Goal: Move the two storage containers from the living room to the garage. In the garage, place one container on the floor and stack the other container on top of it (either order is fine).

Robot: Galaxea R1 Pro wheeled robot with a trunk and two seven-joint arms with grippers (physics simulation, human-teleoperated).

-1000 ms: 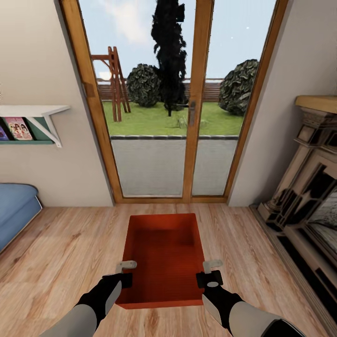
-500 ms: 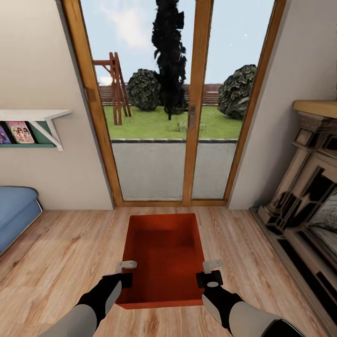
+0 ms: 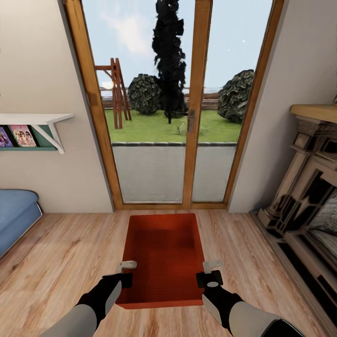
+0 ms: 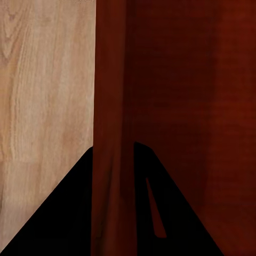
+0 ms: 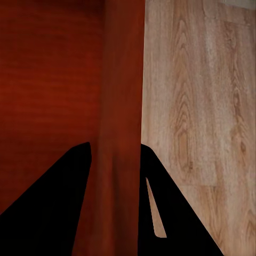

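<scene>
An orange-red storage container, lidless and shallow, hangs between my two arms over the living room's light wood-plank floor, in front of the glass doors. My left gripper is shut on its left wall, and my right gripper is shut on its right wall. In the left wrist view the red wall runs between the dark fingers of the left gripper. The right wrist view shows the other wall pinched in the right gripper.
A fireplace surround lines the right side. At the left stand a blue sofa corner and a white wall shelf with books. Open plank floor lies on both sides of the container.
The whole picture has shifted: doors, shelf and fireplace sit slightly lower, so the camera has moved. Both grippers and the container keep the same places relative to each other.
</scene>
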